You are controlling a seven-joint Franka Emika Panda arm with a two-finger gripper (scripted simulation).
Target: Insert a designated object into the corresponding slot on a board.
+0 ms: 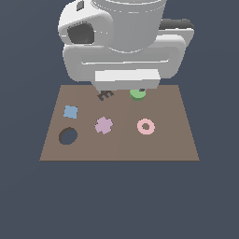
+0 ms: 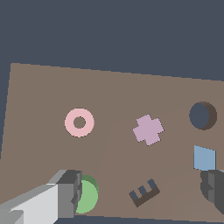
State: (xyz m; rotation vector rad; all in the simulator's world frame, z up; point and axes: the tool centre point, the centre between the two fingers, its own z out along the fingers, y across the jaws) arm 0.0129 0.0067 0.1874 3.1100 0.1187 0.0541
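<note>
green disc [image 2: 89, 195]: lies on the board [image 1: 172, 140] near its far edge, toward the exterior view's right, beyond the pink ring [image 1: 146, 126]
fingers [image 2: 70, 192]: spread wide, holding nothing; one just beside the disc
round hole [image 1: 68, 136]: near left corner, unfilled
</note>
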